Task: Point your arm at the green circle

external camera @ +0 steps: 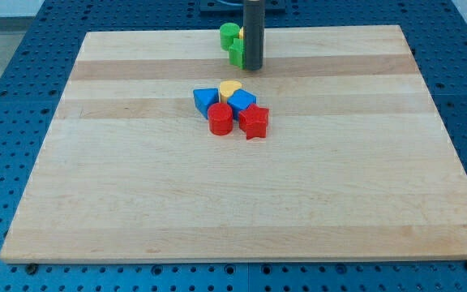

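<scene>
The green circle (229,33) sits near the top edge of the wooden board (136,195), a little left of centre. A second green block (236,54), shape unclear, lies just below it, partly behind the rod. A sliver of yellow shows beside them against the rod. My tip (252,68) is at the end of the dark rod, just right of and below these green blocks, touching or nearly touching the lower one.
A cluster lies in the upper middle: a blue triangle (205,100), a yellow heart (230,88), a blue cube (242,101), a red cylinder (220,118) and a red star (254,122). The board rests on a blue perforated table (14,122).
</scene>
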You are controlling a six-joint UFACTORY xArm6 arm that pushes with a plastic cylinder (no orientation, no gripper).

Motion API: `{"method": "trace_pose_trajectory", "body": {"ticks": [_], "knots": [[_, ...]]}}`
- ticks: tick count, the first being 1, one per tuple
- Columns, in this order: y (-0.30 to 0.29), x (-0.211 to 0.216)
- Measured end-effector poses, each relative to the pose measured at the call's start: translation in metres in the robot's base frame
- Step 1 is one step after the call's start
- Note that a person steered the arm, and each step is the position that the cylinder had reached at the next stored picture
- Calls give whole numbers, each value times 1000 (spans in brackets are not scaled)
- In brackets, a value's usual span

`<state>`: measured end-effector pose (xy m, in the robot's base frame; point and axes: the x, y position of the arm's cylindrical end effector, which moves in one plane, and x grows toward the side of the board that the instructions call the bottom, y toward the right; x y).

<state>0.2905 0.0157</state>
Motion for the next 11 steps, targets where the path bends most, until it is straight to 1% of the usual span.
{"method": "trace_pose_trajectory", "body": {"ticks": [1,3,4,6,7,9,11], "knots": [[0,1],[-1,43],[-21,44],[-70,17],[-93,-13],[-94,-85],[-60,-89]]}}
